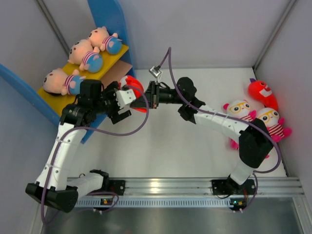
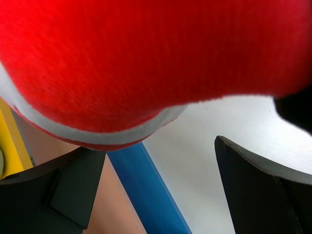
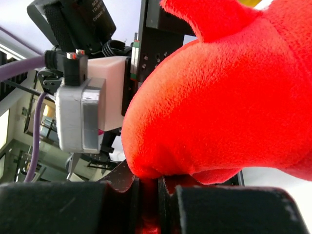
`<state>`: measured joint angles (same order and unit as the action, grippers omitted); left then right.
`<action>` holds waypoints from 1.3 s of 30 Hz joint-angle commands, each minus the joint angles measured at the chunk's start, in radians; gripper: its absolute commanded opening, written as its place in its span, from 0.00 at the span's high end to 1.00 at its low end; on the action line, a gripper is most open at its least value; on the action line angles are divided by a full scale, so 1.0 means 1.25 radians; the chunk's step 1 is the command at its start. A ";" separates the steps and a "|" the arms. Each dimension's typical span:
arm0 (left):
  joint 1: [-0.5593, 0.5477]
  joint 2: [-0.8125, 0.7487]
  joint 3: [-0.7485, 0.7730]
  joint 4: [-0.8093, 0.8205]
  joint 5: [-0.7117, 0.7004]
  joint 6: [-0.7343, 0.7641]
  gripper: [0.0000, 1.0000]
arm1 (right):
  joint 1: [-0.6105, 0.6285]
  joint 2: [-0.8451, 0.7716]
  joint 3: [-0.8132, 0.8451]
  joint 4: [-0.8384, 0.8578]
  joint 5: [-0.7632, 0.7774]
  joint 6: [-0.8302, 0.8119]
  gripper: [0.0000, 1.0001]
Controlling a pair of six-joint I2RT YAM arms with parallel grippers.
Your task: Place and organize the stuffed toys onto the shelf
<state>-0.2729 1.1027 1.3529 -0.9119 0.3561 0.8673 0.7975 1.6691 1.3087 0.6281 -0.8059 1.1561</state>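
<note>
Red creature [image 3: 219,97] sits just right of the shelf [image 1: 108,19], pinched by a thin fold in the closed right gripper [image 3: 151,190]. Left gripper [image 2: 161,185] gapes wide beneath it, holding nothing. Risk: the fold slips and the toy drops onto the table [image 1: 165,146].

From above you see only slivers of the red creature [image 1: 135,84] behind the left arm [image 1: 97,100], which also covers most of the lower board [image 1: 126,68]. The 2 wrist views crop it.

A white table [image 1: 161,151] stands between grey walls [image 1: 204,29], metal rail [image 1: 195,187] along its front.
</note>
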 commanded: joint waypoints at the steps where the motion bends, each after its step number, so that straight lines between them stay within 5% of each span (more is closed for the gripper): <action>1: -0.001 0.008 0.054 0.050 0.116 0.007 0.02 | 0.009 -0.022 0.004 0.050 -0.013 -0.002 1.00; 13: -0.003 -0.018 0.069 0.057 0.113 0.077 0.03 | 0.009 -0.006 0.007 0.082 -0.016 0.019 1.00; 20: -0.001 -0.001 0.079 0.122 0.021 0.111 0.02 | 0.010 -0.030 0.002 0.038 -0.013 -0.013 1.00; 35: -0.003 -0.029 0.029 0.122 0.118 0.139 0.02 | 0.009 -0.011 0.021 0.035 -0.004 -0.009 1.00; 37: -0.001 0.000 0.045 0.122 0.126 0.139 0.06 | 0.014 -0.015 0.022 0.033 -0.008 -0.012 1.00; 39: -0.001 0.023 0.064 0.122 0.132 0.143 0.21 | 0.017 -0.017 0.022 0.033 -0.012 -0.012 1.00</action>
<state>-0.2729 1.0870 1.3933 -0.8070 0.4633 1.0241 0.7994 1.6695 1.3025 0.6228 -0.8093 1.1591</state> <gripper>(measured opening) 0.837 0.070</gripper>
